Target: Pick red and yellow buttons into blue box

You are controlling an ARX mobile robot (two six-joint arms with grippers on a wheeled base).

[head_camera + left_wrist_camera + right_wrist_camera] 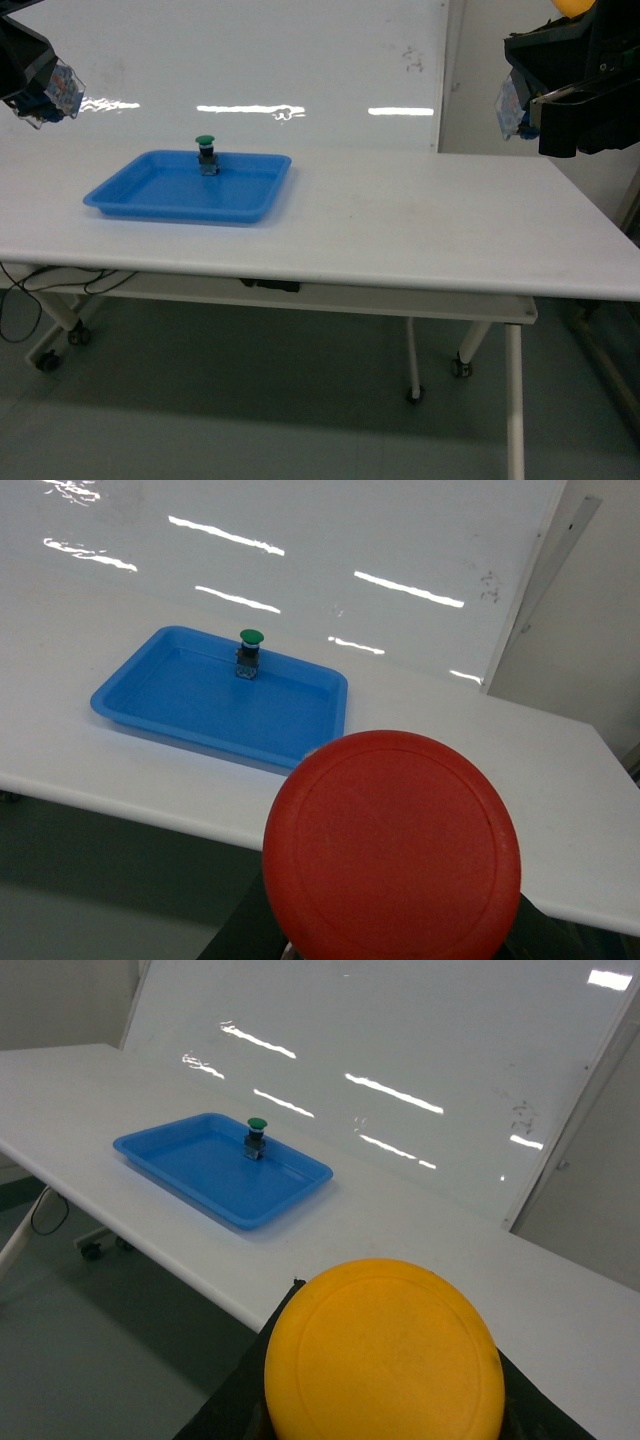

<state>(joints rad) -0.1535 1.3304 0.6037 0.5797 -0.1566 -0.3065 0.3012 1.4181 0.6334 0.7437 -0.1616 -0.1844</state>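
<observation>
Left gripper [45,90] is clamped on the red mushroom-cap button [392,848] and right gripper [535,105] on the yellow one [384,1352], both raised at opposite table ends, with the deep blue box out of view, bearing unknown.

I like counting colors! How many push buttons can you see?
3. The green button stands in the blue tray. The red button fills the left wrist view, the yellow button the right wrist view, each apparently held.

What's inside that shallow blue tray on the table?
Only a green-capped button stands upright in the blue tray, near its far rim. The rest of the tray floor looks bare. Nothing hides its inside in the head view.
</observation>
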